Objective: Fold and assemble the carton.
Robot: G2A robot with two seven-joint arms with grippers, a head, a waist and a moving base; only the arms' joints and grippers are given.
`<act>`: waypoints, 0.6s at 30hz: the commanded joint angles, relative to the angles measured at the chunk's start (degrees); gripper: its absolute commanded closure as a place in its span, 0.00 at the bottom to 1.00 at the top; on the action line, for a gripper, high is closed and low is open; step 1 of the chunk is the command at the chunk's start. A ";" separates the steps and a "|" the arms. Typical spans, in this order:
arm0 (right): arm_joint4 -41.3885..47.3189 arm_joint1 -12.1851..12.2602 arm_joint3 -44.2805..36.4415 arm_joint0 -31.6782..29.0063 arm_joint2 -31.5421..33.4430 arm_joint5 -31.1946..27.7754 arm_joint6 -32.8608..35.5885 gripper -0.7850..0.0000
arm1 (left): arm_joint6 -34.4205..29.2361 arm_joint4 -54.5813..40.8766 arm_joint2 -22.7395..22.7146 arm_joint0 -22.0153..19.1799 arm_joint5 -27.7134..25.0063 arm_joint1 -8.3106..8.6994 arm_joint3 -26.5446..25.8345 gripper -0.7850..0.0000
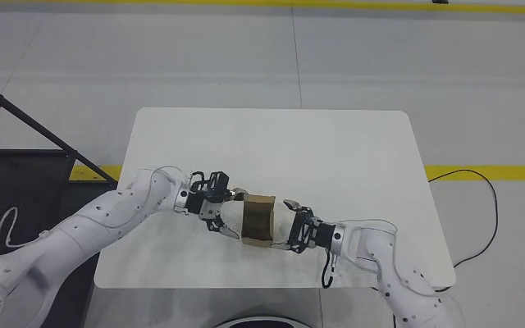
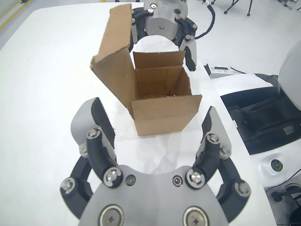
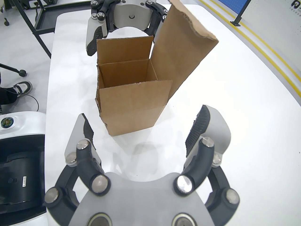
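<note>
You get nothing to read off the carton (image 2: 162, 116): every face you can see is plain brown cardboard. The only marking nearby is a dark logo on a white dotted board (image 3: 296, 5) well beyond the carton, cut by the picture's edge and too partial to make out. The carton stands upright on the white desk (image 1: 328, 148), near the desk's front edge, with its top open. One long lid flap (image 3: 181, 43) rises from one side wall and leans outward, its tuck end bent over. A short flap stands straight up on each of the two walls that face the hands. Your left hand (image 1: 233, 214) sits just beside the carton on one side and your right hand (image 1: 285, 223) just beside it on the opposite side, so the two point at each other with the carton between them. Both forearms lie low over the desk, wrists roughly level. Both hands are released: the left fingers (image 2: 98, 116) and the right fingers (image 3: 207, 123) are spread wide, and neither pair touches the cardboard.
</note>
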 commanded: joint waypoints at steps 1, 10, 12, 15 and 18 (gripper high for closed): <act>0.63 0.11 -0.18 -0.53 0.72 0.55 -0.90 0.00 | 0.82 -0.30 -0.82 0.48 0.01 0.27 0.30 0.00; 1.17 0.98 -5.45 -5.46 4.24 2.25 -3.89 0.10 | 3.96 -0.60 -5.49 3.95 2.02 2.21 -1.09 0.00; 0.73 1.14 -7.06 -6.52 4.61 2.73 -3.23 0.12 | 4.96 0.14 -6.58 4.93 2.82 2.90 -1.92 0.00; 0.45 1.30 -9.53 -8.01 5.04 3.82 -1.82 0.03 | 6.71 1.59 -8.25 6.69 4.07 4.15 -3.20 0.21; 0.38 1.35 -10.34 -8.53 5.20 4.39 -1.12 0.00 | 8.20 2.26 -10.20 8.91 5.73 5.62 -4.44 0.02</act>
